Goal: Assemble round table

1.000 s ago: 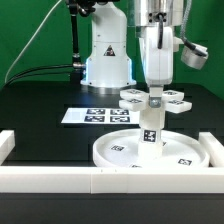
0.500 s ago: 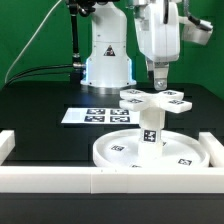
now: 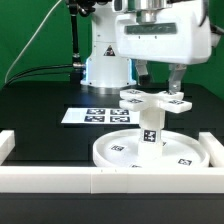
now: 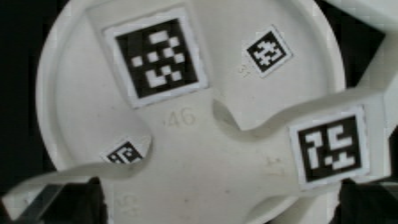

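Observation:
The round disc [image 3: 105, 152] lies flat on the black table just behind the front wall. The short leg [image 3: 150, 128] stands upright at its middle, and the cross-shaped base [image 3: 155, 98] sits on top of the leg. My gripper [image 3: 160, 84] hangs just above the cross base, open and empty, with one finger on each side of it. In the wrist view the cross base [image 4: 231, 135] fills the picture with its large tags, and the disc [image 4: 80, 140] shows beneath it.
The marker board [image 3: 95, 116] lies on the table towards the exterior view's left, behind the disc. The white border wall [image 3: 100, 180] runs along the front and both sides. The arm's white pedestal [image 3: 108, 60] stands at the back.
My gripper has lifted off the cross base and leg, turned a little, and its fingers now stand wide apart above the base. The parts have not moved.

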You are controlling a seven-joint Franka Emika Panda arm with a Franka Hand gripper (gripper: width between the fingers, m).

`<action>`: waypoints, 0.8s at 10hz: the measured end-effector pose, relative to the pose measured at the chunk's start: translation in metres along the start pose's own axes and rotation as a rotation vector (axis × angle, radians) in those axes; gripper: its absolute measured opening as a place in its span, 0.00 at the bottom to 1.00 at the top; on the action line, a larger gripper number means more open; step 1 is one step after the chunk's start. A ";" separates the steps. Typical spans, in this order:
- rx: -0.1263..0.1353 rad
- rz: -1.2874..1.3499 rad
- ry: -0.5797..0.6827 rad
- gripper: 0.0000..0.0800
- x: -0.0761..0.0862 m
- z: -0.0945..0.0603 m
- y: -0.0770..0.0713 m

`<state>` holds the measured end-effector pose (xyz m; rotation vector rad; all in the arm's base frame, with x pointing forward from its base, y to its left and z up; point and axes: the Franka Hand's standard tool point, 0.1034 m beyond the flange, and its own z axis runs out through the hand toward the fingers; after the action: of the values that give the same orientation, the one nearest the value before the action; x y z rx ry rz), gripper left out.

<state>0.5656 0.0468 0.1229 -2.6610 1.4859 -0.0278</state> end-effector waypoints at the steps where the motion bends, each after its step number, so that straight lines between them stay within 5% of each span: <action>1: 0.000 -0.098 -0.002 0.81 -0.003 0.001 -0.001; 8: 0.000 -0.699 -0.007 0.81 -0.007 0.001 -0.003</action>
<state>0.5645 0.0539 0.1222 -3.0165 0.4859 -0.0658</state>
